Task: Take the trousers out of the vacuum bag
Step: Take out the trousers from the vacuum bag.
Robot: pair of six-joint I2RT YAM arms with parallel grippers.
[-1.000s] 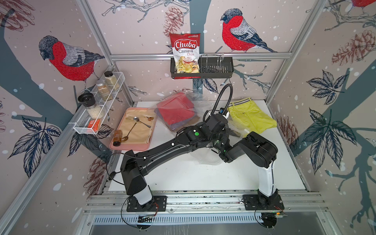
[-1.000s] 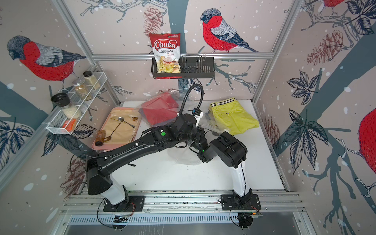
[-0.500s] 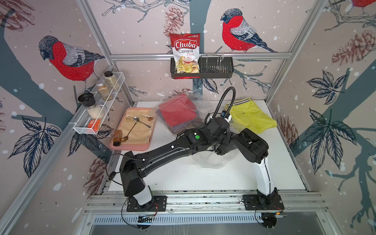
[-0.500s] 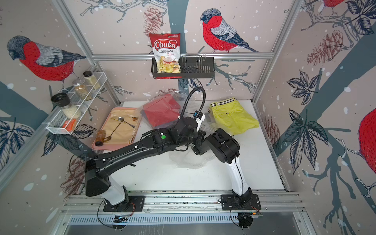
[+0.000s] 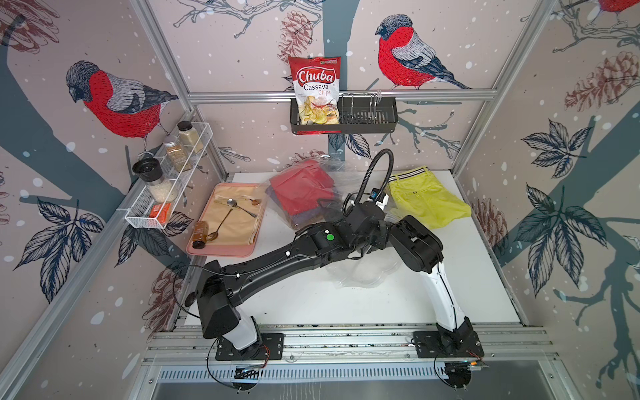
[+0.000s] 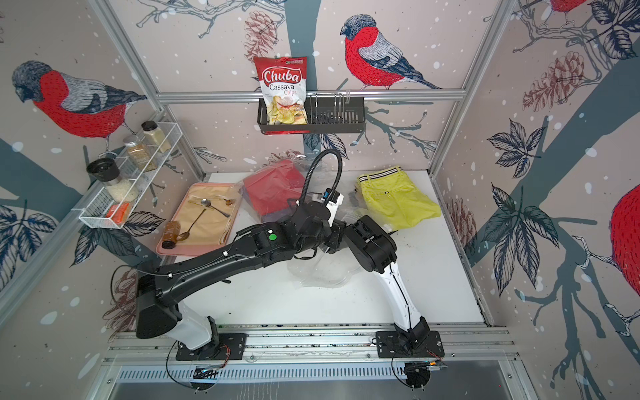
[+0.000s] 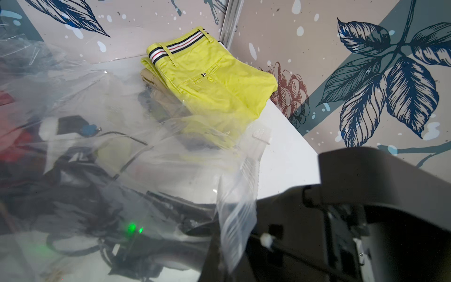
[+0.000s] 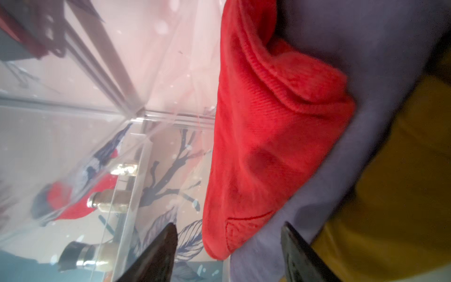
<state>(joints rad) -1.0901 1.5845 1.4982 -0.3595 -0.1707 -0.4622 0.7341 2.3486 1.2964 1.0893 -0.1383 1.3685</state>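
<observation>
Nearest the arm bases, a slack fold of the clear vacuum bag (image 5: 360, 275) lies crumpled on the white tabletop (image 5: 346, 308). Above it the two arms meet. The left claw (image 5: 383, 207) is closed on the bag's zip-strip edge and holds the film up off the tabletop. The pinch itself is hidden behind plastic.

The right claw (image 8: 228, 254) reaches inside the bag with its jaws apart, gripping nothing. The purple trousers (image 8: 366, 48) lie just ahead of its tips. They sit in a stack under the red trousers (image 5: 301, 188) and beside the mustard trousers (image 8: 395, 195), all inside the bag at the tabletop's far middle.

Left of the bag stands a pink tray (image 5: 221, 250). In the far right corner, outside the bag, the yellow trousers (image 5: 427, 206) lie on the tan trousers (image 7: 147, 74). On the back wall a chips packet (image 5: 315, 90) stands in a black basket (image 5: 377, 119).
</observation>
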